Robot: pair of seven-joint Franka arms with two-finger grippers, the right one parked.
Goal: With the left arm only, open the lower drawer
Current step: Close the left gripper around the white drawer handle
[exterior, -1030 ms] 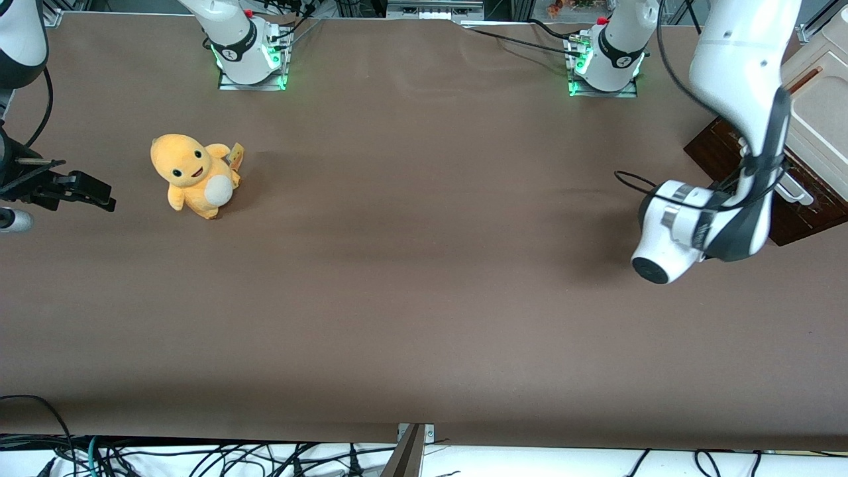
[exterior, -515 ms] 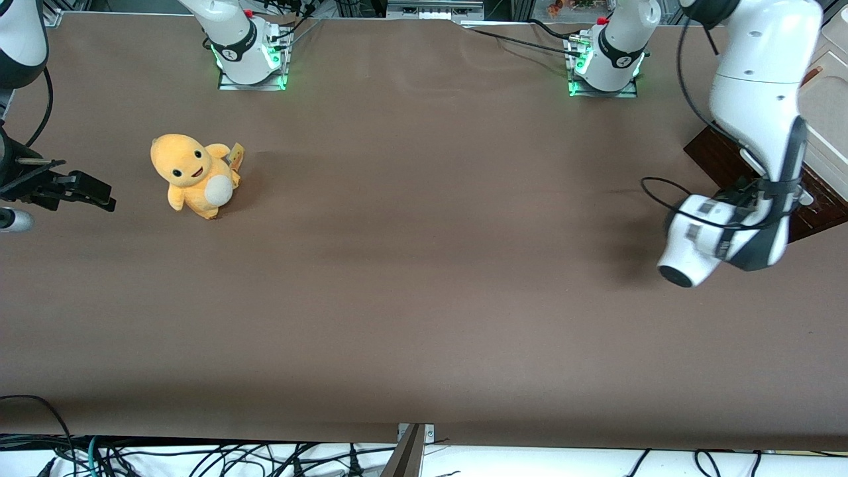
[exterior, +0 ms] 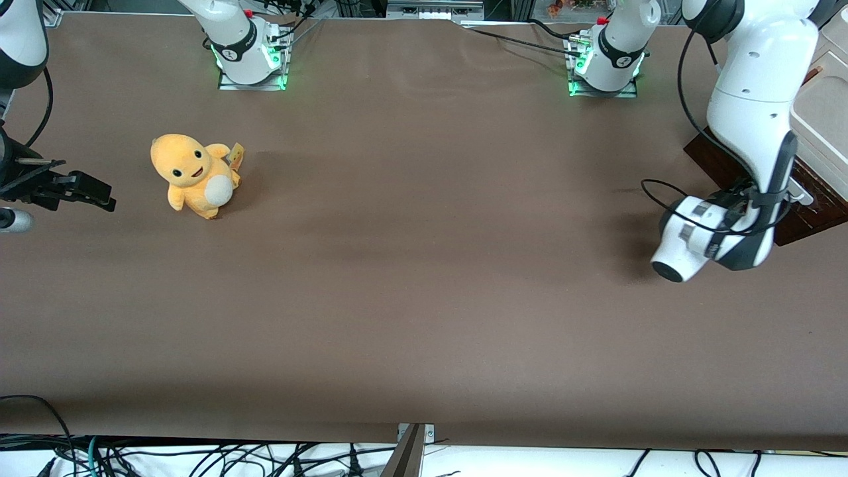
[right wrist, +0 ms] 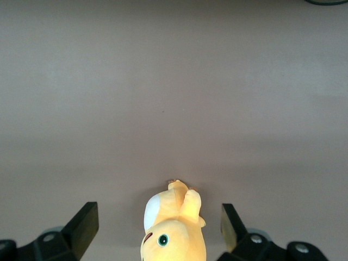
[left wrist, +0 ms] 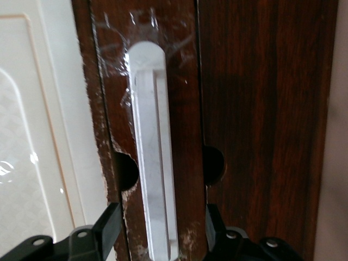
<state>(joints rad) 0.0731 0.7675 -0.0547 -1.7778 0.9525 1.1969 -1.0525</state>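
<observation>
- Left wrist view: one white bar handle (left wrist: 153, 152) is being straddled by the gripper (left wrist: 161, 235), fingers (left wrist: 111, 225) spread wide, nothing clamped.
- One lower drawer (left wrist: 185, 81) is being faced directly ahead of the gripper.
- One plush toy (exterior: 192, 174) is being left well apart, toward the parked arm's end.

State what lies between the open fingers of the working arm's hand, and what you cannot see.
The hand is open, straddling the white bar handle on the lower drawer front. The drawer's inside is not visible.
</observation>
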